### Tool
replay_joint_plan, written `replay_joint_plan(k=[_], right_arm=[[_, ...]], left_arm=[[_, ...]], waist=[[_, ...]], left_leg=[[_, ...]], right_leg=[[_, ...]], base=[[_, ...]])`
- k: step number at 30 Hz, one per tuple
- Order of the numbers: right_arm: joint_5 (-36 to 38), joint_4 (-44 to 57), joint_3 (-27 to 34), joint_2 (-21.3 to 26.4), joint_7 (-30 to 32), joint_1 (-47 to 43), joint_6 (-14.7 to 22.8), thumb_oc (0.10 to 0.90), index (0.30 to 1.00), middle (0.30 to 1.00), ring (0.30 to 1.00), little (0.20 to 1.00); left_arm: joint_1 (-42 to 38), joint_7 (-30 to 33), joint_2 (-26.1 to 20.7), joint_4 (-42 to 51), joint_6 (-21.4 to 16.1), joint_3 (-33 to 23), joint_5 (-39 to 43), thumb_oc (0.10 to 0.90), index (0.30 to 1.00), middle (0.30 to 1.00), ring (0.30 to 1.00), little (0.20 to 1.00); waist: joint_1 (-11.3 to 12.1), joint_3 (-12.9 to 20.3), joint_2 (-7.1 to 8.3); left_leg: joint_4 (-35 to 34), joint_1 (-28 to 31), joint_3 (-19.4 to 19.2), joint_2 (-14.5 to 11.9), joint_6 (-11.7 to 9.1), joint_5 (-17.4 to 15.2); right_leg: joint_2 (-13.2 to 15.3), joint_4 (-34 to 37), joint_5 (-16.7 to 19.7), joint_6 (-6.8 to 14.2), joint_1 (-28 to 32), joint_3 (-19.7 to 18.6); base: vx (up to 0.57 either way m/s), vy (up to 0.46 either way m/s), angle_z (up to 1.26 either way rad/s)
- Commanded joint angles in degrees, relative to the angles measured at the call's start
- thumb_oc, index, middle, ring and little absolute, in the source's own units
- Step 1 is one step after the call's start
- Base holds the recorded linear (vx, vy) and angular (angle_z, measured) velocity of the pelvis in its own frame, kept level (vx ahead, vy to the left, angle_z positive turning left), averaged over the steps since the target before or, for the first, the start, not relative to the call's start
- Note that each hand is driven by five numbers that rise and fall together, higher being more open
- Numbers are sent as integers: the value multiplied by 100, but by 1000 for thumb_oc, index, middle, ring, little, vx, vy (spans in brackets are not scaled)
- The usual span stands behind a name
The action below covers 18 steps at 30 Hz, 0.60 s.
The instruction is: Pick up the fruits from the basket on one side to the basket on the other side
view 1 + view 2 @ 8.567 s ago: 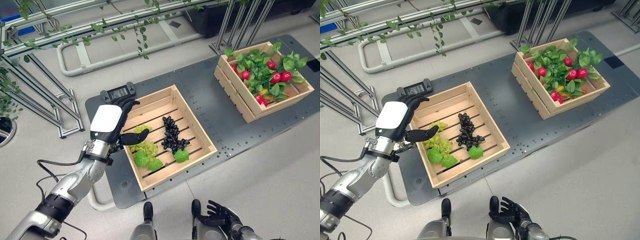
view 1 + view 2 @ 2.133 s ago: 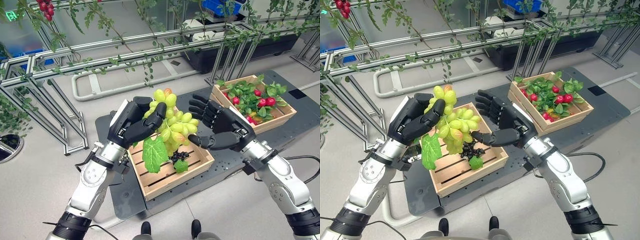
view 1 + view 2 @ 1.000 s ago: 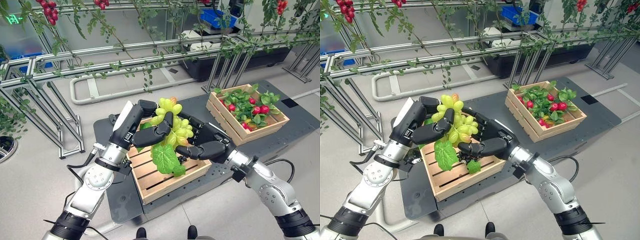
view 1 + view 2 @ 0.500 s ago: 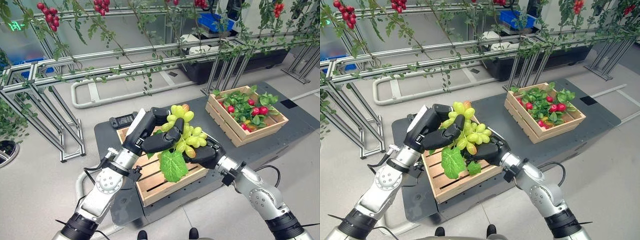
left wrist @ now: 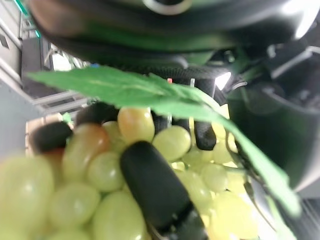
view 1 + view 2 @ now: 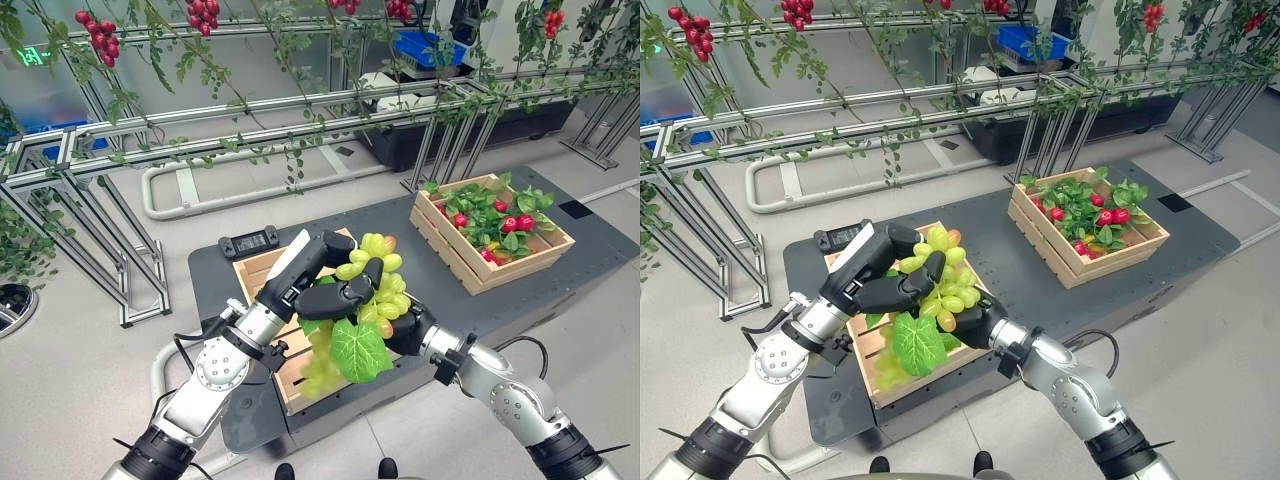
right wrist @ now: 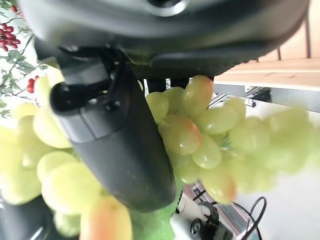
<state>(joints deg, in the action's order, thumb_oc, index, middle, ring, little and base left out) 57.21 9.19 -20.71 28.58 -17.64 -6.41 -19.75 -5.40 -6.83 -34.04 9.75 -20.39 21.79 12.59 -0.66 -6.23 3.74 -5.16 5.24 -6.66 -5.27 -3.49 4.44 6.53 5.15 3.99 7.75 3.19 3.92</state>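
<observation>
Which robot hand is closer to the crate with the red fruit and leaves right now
The right. The right robot hand is under the green grape bunch on the side facing that crate; the left robot hand grips the bunch on the far side.

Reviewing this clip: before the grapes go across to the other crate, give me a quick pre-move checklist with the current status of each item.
1. Left hand curled round the green grape bunch: ok.
2. Right hand under the bunch, fingers closed on it: cannot tell.
3. Bunch lifted above the near crate: ok.
4. Far crate reachable, with room among its leaves and red fruits: cannot tell.
5. Path over the grey platform free of obstacles: ok.
</observation>
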Motion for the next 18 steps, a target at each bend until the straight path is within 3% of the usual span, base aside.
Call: replay_joint_plan(k=[1,4,5,6,12,18], right_arm=[[834,546,111,-542,-450,-465,584,400,300,300,300,300],[853,537,176,-555,-342,-371,656,400,300,300,300,300],[852,532,196,-567,-310,-339,685,400,300,300,300,300],[859,524,227,-579,-276,-299,714,400,300,300,300,300],[881,445,422,-597,-69,-95,866,400,300,300,300,300],[857,270,793,-606,230,257,1029,400,300,300,300,300]], left_arm=[[-949,-70,304,141,-480,298,84,463,394,394,394,394],[-896,29,282,116,-455,237,113,569,554,554,554,554],[-874,83,284,124,-452,203,79,720,780,780,780,780],[-847,106,280,124,-451,167,57,800,900,900,900,900],[-707,320,245,130,-551,-78,-121,800,900,900,900,900],[-434,432,124,297,-752,-668,-13,800,900,900,900,900]], waist=[[70,330,-41],[66,333,-45],[65,334,-47],[62,332,-49],[49,330,-51],[45,312,-63]], left_leg=[[16,229,169,44,108,-765],[16,222,175,51,113,-759],[16,219,175,51,116,-760],[16,213,172,49,115,-759],[16,187,173,38,108,-744],[16,175,177,5,92,-738]], right_leg=[[129,-15,-190,86,100,265],[128,-15,-183,88,89,255],[125,-15,-184,86,83,250],[122,-15,-184,84,77,245],[103,-15,-170,66,37,230],[57,-15,-182,40,8,222]], base=[[0,0,0],[0,0,0],[0,0,0],[0,0,0],[-1,-5,0],[12,-49,-3]])
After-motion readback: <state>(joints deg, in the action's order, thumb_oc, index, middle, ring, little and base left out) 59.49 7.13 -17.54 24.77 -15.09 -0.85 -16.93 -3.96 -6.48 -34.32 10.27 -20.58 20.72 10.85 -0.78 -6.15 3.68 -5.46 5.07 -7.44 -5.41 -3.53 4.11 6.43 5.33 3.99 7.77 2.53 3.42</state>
